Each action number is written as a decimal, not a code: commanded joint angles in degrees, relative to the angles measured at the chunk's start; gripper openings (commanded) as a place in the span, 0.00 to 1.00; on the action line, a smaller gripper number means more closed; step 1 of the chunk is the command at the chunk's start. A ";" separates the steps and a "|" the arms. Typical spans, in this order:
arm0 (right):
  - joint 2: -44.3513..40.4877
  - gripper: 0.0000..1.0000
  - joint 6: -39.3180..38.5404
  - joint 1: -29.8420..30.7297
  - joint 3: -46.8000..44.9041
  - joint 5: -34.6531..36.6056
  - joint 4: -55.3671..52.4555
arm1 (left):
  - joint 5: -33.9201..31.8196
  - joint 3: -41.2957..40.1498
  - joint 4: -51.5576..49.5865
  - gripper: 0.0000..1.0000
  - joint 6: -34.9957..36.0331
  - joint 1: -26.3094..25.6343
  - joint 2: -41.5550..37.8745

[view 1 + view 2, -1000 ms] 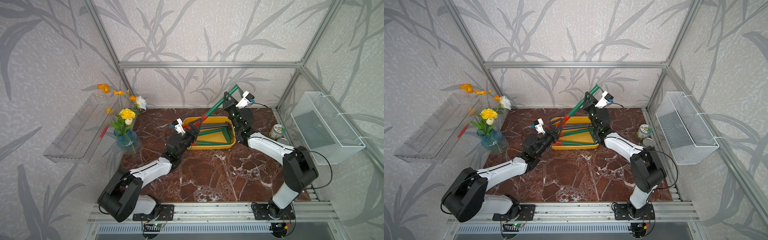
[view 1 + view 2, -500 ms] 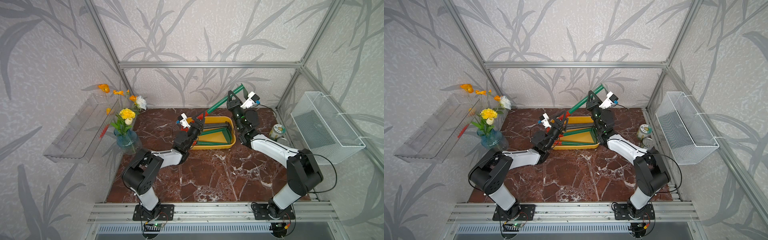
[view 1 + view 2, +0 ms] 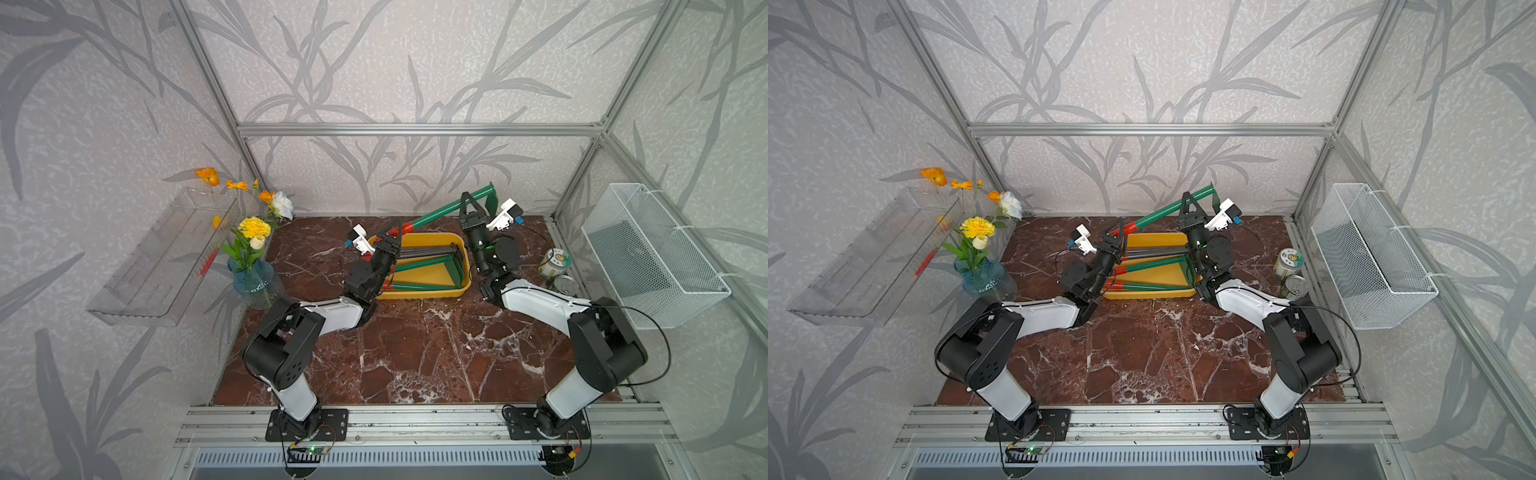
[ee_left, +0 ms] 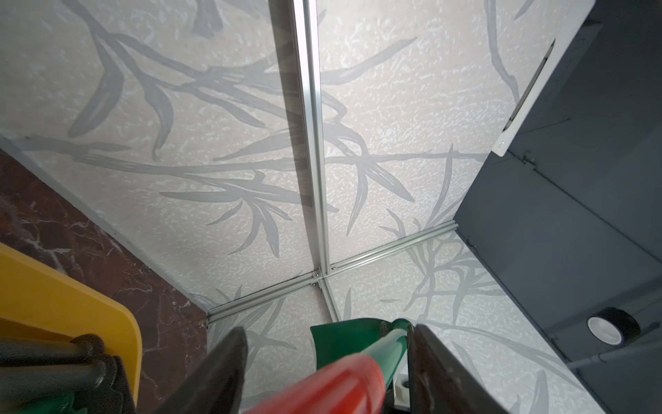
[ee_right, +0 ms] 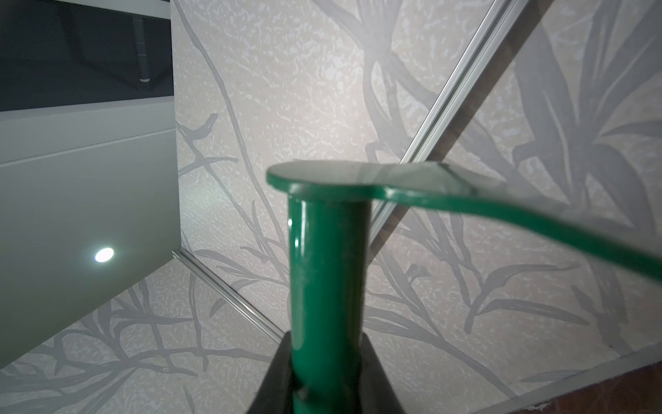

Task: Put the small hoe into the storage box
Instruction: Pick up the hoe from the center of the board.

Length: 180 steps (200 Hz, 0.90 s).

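**Finding.** Over the last second the left gripper [image 3: 395,233] has come up to the red end of the hoe [image 3: 440,212], and its jaws have narrowed around it. In the left wrist view the red grip [image 4: 336,383] lies between the two fingers [image 4: 222,372]. Whether they already pinch it cannot be told.

**Right side.** The right gripper [image 3: 467,203] is clenched on the green shaft just below the blade [image 5: 465,200].

**Position.** The hoe has sunk and shifted slightly. It hangs slanted above the back rim of the yellow box [image 3: 419,294], not in it (other green tools already lie inside).

**Judgement.** A two-handed lowering or a handover appears to be in preparation.

**Writing.** The jar [image 3: 556,261] bears a green-and-yellow label, and the blue vase [image 3: 257,284] has pale lettering. Neither is legible.
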 commanded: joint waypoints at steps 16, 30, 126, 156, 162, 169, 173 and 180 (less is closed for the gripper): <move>5.58 0.00 -1.02 1.31 -2.84 -5.76 6.81 | 1.41 3.93 5.37 0.61 0.08 -0.27 -1.94; 7.09 0.00 -1.33 1.68 -3.57 -5.83 8.52 | 1.95 4.91 5.29 0.61 -0.45 -0.34 -1.67; 8.49 0.00 -4.80 2.48 -8.04 -9.36 9.13 | -1.32 3.21 5.37 0.22 -0.07 -0.29 -3.77; 8.88 0.00 -4.92 2.73 -9.74 -10.44 9.15 | -1.82 3.39 5.36 0.08 0.15 -0.08 -3.74; 8.95 0.00 -4.94 2.86 -9.90 -10.49 9.13 | -1.82 3.54 5.38 0.05 0.33 0.01 -3.78; 9.02 0.00 -5.00 2.85 -10.00 -10.64 9.14 | -1.90 3.63 5.31 0.01 0.43 -0.03 -3.86; 9.07 0.00 -5.02 2.83 -10.06 -10.81 9.13 | -1.89 3.71 5.34 0.00 0.51 -0.04 -3.90; 9.22 0.00 -5.03 2.81 -9.99 -10.92 9.18 | -1.93 3.83 5.30 0.00 0.59 0.06 -3.99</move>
